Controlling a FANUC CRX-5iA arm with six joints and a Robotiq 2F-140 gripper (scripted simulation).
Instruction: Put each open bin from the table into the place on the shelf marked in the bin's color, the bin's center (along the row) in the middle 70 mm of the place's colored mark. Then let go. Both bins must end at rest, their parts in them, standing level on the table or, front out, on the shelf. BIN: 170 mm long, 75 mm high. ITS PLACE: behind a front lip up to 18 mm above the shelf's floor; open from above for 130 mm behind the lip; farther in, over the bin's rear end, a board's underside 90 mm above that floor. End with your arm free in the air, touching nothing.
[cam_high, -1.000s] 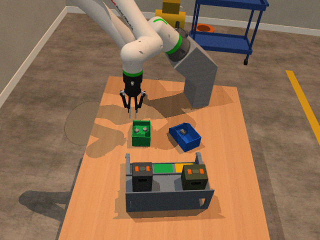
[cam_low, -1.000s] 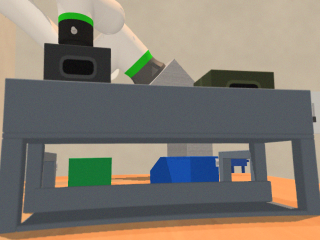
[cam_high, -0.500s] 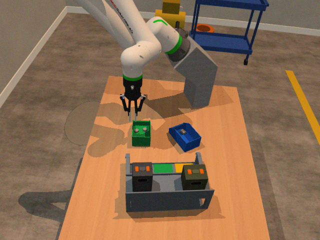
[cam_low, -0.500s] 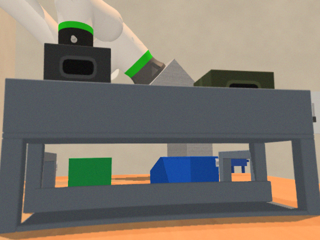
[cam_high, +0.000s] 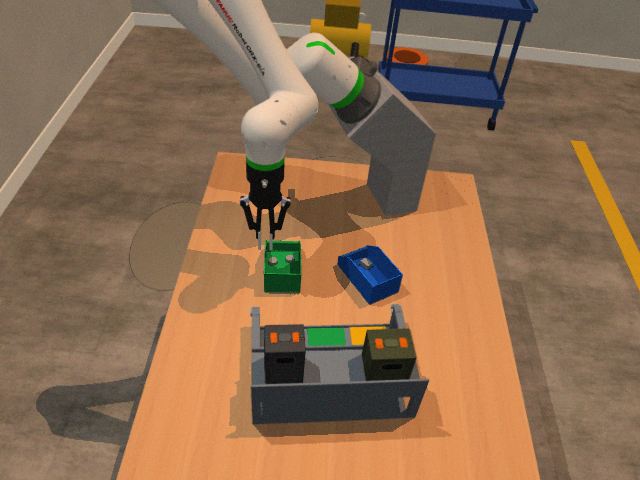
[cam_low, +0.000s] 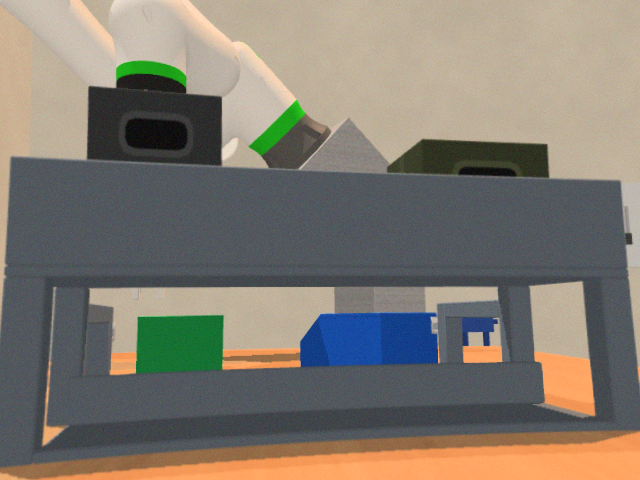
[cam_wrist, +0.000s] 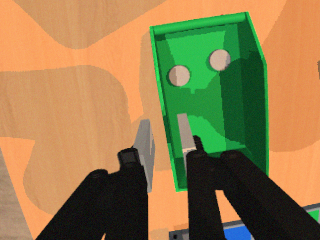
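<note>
The green bin (cam_high: 282, 266) stands on the table with two round grey parts inside; it also shows in the exterior view (cam_low: 179, 343) and the wrist view (cam_wrist: 214, 94). My gripper (cam_high: 264, 241) hangs at the bin's far left corner, fingers narrowly apart. In the wrist view (cam_wrist: 166, 142) one finger is outside the bin's left wall and one is inside, gripping nothing. The blue bin (cam_high: 370, 272) lies skewed to the right with one grey part in it. The shelf (cam_high: 336, 372) shows a green mark (cam_high: 326, 336) with a yellow mark (cam_high: 364, 334) beside it.
A black box (cam_high: 283, 353) and an olive box (cam_high: 388, 353) stand on the shelf, left and right of the marks. The grey robot pedestal (cam_high: 398, 149) stands at the table's far side. A blue cart (cam_high: 454, 56) is on the floor beyond.
</note>
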